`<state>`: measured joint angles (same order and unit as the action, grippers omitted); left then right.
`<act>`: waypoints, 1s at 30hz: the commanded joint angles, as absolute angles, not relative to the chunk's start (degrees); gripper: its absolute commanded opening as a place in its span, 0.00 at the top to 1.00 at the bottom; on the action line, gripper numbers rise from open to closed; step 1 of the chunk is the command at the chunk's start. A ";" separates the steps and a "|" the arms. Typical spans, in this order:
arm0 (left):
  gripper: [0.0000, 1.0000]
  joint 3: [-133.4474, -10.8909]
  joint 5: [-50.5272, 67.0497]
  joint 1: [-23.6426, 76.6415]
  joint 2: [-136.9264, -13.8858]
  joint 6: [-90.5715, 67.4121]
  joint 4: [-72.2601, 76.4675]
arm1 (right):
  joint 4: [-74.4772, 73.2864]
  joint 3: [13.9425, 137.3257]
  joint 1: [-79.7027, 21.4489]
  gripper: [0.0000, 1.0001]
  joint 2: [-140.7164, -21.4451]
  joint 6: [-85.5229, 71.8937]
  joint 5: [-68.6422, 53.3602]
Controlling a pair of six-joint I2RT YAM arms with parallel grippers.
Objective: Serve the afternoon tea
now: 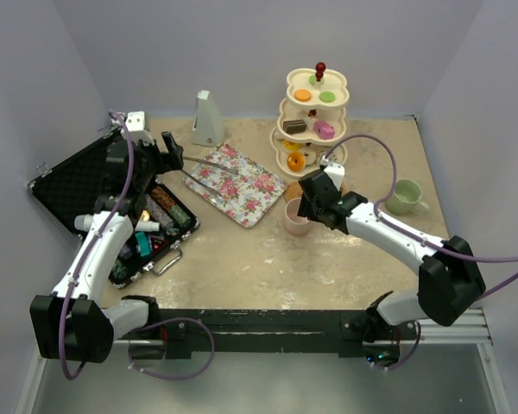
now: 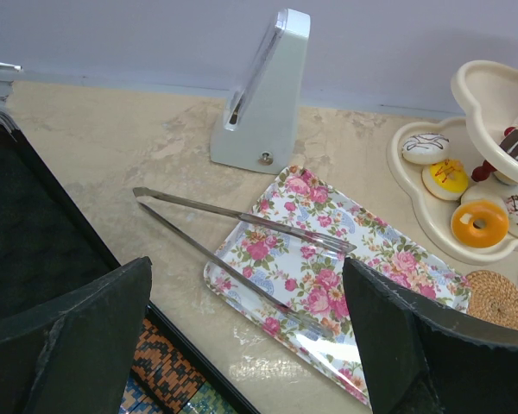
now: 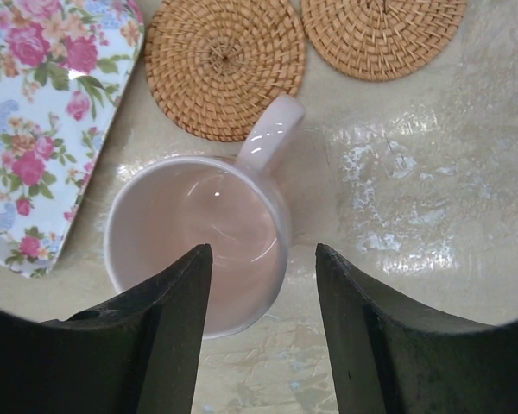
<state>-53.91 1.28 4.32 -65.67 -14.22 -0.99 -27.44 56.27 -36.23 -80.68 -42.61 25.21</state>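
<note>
Pink mug stands upright, handle pointing toward woven coaster.

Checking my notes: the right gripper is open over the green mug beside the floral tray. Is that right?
No. The mug under the open right gripper is the pink mug, beside the floral tray, as the right wrist view shows. The green mug stands apart.
</note>
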 commanded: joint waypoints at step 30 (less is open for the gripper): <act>0.04 -56.43 0.44 4.66 -64.78 -14.24 0.62 | -23.30 72.24 -30.15 1.00 -88.50 -36.47 28.12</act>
